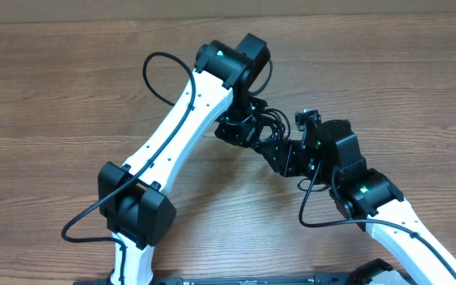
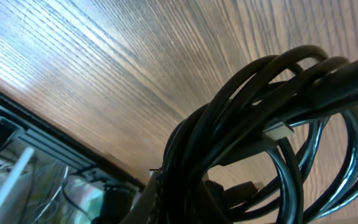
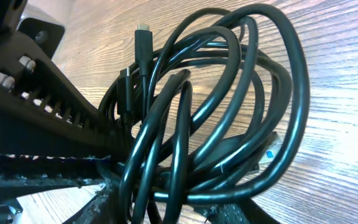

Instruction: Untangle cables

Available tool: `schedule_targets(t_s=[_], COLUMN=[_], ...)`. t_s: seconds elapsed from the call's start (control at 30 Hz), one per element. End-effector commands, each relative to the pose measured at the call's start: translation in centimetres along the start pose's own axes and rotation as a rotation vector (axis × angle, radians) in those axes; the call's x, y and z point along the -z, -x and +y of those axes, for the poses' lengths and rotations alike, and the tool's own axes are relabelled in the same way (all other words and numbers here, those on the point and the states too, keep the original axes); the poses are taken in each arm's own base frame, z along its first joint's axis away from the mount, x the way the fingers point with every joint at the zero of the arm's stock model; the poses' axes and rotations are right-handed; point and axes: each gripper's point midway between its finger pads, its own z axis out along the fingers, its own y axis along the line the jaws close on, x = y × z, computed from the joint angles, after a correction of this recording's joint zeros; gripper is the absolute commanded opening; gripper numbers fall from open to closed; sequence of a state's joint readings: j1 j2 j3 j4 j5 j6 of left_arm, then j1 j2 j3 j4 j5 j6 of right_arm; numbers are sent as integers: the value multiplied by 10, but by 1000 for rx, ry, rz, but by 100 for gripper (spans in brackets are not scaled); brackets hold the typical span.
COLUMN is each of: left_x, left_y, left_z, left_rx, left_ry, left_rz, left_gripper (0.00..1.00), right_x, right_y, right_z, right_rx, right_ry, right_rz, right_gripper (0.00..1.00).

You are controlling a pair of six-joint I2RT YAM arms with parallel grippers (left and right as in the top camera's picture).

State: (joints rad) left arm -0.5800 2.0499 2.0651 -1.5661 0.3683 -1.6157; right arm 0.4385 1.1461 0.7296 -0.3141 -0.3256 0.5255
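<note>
The cables [image 1: 269, 120] are a tangled bundle of thin black cords, held by my left gripper at the middle of the table. My left gripper [image 1: 244, 131] is shut on the bundle from the left; in the left wrist view the cables [image 2: 260, 124] loop out from between its fingers [image 2: 185, 208]. My right gripper [image 1: 280, 150] is part open around the same bundle from the right. In the right wrist view several loops of the cables [image 3: 229, 93] pass between its fingers [image 3: 166, 210]. A silver-tipped plug [image 3: 143, 37] sticks up, and a blue-tongued plug [image 3: 269, 152] lies inside the loops.
The wooden table [image 1: 70, 87] stretches bare to the left and back. Its front edge with a dark rail [image 2: 42, 143] shows in the left wrist view. A black toothed bar [image 3: 42, 118] crosses the left of the right wrist view.
</note>
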Motion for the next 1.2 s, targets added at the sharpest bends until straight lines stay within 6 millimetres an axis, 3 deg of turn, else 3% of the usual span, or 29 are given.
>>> schedule_targets(t_s=[0.0, 0.57, 0.97, 1.1, 1.17], left_x=[17, 40, 48, 49, 50], left_y=[-44, -46, -51, -52, -54], left_z=[14, 16, 13, 13, 13], left_rx=[-110, -243, -305, -311, -322], left_ry=[15, -41, -84, -89, -95], left_rz=[226, 427, 493, 499, 511], left_gripper=[4, 4, 4, 4, 4], right_x=[3, 4, 11, 16, 18], right_y=[26, 25, 33, 40, 42], right_z=[-28, -34, -54, -65, -69], right_rx=[-16, -20, -23, -23, -22], right_ry=[-155, -185, -302, -369, -393], right_rz=[-115, -117, -173, -216, -231], right_gripper=[42, 42, 42, 44, 51])
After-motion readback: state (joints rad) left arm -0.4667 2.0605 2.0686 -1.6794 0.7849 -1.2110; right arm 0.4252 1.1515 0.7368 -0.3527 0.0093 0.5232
